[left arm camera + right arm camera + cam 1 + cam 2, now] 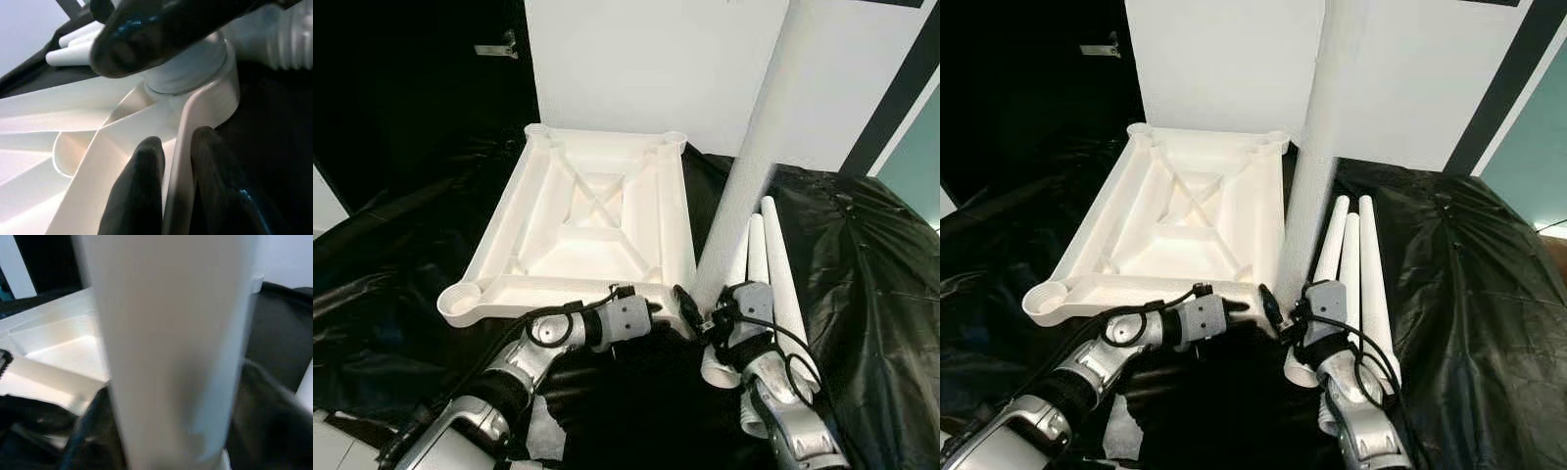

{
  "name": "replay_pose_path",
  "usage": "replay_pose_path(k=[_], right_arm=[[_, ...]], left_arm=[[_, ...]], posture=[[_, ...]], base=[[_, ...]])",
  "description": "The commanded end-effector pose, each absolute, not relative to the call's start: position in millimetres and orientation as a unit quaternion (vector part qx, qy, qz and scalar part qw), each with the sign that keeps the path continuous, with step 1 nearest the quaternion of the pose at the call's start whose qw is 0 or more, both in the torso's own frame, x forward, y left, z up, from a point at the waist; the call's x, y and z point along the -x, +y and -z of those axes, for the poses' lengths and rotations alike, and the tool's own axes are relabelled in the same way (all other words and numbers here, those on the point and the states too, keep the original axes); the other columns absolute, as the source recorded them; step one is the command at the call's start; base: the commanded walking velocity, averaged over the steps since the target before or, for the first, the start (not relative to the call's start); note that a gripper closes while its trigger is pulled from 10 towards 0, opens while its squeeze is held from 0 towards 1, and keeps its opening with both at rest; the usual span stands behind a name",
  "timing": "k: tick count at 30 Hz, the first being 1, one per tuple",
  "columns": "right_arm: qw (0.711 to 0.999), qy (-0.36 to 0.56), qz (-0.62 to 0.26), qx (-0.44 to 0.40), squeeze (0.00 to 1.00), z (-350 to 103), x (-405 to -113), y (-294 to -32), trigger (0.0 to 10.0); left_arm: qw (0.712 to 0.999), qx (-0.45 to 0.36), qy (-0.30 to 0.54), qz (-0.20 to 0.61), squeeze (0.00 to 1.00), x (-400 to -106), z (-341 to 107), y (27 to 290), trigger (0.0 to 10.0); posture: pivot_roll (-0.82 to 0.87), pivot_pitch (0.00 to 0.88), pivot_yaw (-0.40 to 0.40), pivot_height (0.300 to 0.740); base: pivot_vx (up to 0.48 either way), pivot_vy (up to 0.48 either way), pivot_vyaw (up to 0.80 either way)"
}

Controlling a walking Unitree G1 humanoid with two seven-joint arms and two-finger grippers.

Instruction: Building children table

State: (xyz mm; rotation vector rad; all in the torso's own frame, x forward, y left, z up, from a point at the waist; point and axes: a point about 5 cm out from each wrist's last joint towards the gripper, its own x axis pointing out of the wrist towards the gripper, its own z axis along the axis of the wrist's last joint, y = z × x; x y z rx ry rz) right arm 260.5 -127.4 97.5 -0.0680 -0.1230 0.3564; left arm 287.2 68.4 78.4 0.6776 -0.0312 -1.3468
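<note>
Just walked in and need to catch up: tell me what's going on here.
The robot is assembling a small white table. The tabletop lies upside down on black sheeting. The left gripper pinches the tabletop's near rim by a corner socket. The right gripper holds one leg upright at that corner, its threaded end at the socket. Three spare legs lie beside it on the right.
</note>
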Motion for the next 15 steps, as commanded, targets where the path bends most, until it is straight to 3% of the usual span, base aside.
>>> replay_pose_path(k=[1, 2, 3, 4, 12, 13, 14, 15], right_arm=[[0.992, -0.022, -0.117, 0.037, 1.00, -87.1, -263.2, -157.6, 10.0], [0.992, -0.022, -0.117, 0.037, 1.00, -87.1, -263.2, -157.6, 10.0], [0.993, -0.020, -0.114, 0.039, 0.90, -87.5, -263.5, -159.3, 10.0], [0.993, -0.021, -0.110, 0.041, 0.00, -88.4, -262.8, -160.2, 10.0], [0.993, -0.003, -0.115, 0.039, 0.00, -85.3, -257.0, -159.0, 10.0], [0.992, 0.011, -0.123, 0.039, 0.00, -83.9, -252.8, -158.9, 10.0], [0.992, 0.011, -0.123, 0.039, 0.00, -83.9, -252.8, -158.9, 10.0], [0.990, 0.022, -0.131, 0.040, 0.00, -83.7, -247.9, -158.9, 10.0]], left_arm=[[0.657, -0.324, 0.065, 0.677, 0.00, -262.6, -45.4, 75.3, 10.0], [0.657, -0.324, 0.065, 0.677, 0.00, -262.6, -45.4, 75.3, 10.0], [0.657, -0.323, 0.066, 0.678, 0.00, -261.7, -44.6, 75.9, 10.0], [0.657, -0.322, 0.067, 0.678, 0.00, -260.8, -43.6, 76.4, 10.0], [0.660, -0.325, 0.063, 0.675, 0.00, -261.3, -43.5, 75.9, 10.0], [0.684, -0.313, 0.031, 0.658, 0.00, -267.7, -53.3, 70.3, 10.0], [0.684, -0.313, 0.031, 0.658, 0.00, -267.7, -53.3, 70.3, 10.0], [0.708, -0.285, 0.002, 0.646, 0.82, -272.7, -64.9, 65.0, 10.0]], posture=[[0.08, 0.000, -0.047, 0.740], [0.08, 0.000, -0.047, 0.740], [0.08, 0.000, -0.049, 0.740], [0.08, 0.000, -0.048, 0.740], [0.07, 0.000, -0.046, 0.740], [0.06, 0.000, -0.046, 0.740], [0.06, 0.000, -0.046, 0.740], [0.06, 0.000, -0.046, 0.740]], base=[[0.000, 0.000, 0.00], [0.000, 0.000, 0.00], [0.000, 0.000, 0.00], [0.000, 0.000, 0.00], [0.000, 0.000, 0.00], [0.000, 0.000, 0.00], [0.000, 0.000, 0.00], [0.000, 0.000, 0.00]])
